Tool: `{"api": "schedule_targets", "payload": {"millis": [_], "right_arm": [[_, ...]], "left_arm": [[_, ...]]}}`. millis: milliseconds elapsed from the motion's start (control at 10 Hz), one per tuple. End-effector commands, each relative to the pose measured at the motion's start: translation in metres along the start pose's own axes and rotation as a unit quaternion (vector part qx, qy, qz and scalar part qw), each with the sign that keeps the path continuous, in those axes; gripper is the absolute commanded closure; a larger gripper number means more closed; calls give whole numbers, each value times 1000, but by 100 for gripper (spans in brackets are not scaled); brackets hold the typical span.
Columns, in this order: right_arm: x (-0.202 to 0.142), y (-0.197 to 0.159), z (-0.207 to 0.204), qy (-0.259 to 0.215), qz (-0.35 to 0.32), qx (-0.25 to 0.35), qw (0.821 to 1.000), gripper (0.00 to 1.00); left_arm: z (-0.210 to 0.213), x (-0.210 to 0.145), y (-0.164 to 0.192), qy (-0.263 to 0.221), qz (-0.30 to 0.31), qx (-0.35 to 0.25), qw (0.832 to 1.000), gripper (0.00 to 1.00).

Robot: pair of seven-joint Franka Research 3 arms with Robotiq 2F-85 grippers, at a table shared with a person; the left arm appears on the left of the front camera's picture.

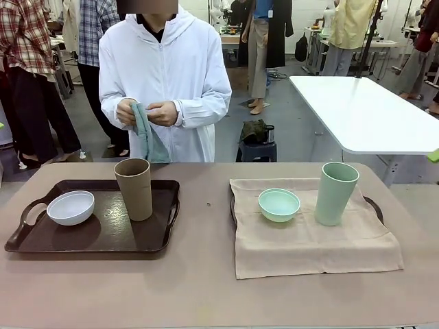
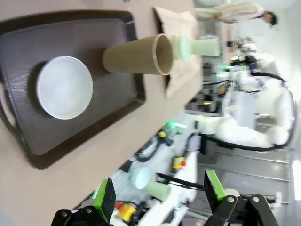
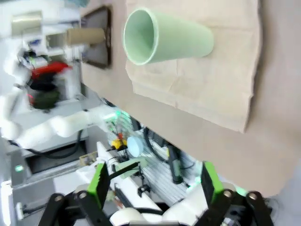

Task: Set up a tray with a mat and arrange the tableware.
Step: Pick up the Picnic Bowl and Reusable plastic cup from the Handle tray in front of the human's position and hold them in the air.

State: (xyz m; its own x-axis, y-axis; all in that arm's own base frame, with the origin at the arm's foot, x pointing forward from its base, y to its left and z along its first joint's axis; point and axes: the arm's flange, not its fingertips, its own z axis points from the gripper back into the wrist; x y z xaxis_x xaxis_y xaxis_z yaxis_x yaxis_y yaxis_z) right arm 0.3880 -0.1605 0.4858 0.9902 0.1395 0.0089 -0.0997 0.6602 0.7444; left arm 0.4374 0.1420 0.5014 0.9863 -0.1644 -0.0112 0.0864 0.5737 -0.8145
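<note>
Sitting on the brown tray (image 1: pixel 103 236) are the white bowl (image 1: pixel 70 207) and tan cup (image 1: pixel 134 188). The left hand (image 2: pixel 159 186) and right hand (image 3: pixel 154 175) are wide open, holding nothing.

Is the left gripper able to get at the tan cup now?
Probably yes: the left gripper is open and empty, and the tan cup stands upright, apart from the white bowl, nothing covering it.

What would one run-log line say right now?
left hand open | right hand open | white bowl, tan cup on bare tray | person holds cloth
</note>
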Motion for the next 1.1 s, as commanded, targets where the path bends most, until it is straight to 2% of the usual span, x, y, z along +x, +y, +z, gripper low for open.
{"api": "schedule_targets", "payload": {"millis": [0, 200, 400, 600, 800, 900, 1000], "right_arm": [[22, 57, -12, -21, 88, -72, 993, 0], [44, 113, -38, -22, 152, -124, 980, 0], [73, 173, -85, -21, 258, -142, 955, 0], [100, 213, -146, -2, 335, -159, 929, 0], [120, 247, -210, -28, 421, -162, 892, 0], [122, 261, -237, -48, 466, -165, 868, 0], [122, 269, -260, -56, 495, -161, 852, 0]], "left_arm": [[-15, 4, -28, -2, -16, 138, 990, 0], [-17, 3, -52, -2, -4, 213, 977, 0], [-25, -2, -75, -11, 11, 280, 960, 0], [-41, -8, -93, -25, 22, 324, 946, 0], [-55, -15, -110, -34, 42, 352, 934, 0], [-62, -23, -117, -32, 46, 358, 932, 0], [-70, -29, -120, -34, 55, 361, 930, 0]]}}
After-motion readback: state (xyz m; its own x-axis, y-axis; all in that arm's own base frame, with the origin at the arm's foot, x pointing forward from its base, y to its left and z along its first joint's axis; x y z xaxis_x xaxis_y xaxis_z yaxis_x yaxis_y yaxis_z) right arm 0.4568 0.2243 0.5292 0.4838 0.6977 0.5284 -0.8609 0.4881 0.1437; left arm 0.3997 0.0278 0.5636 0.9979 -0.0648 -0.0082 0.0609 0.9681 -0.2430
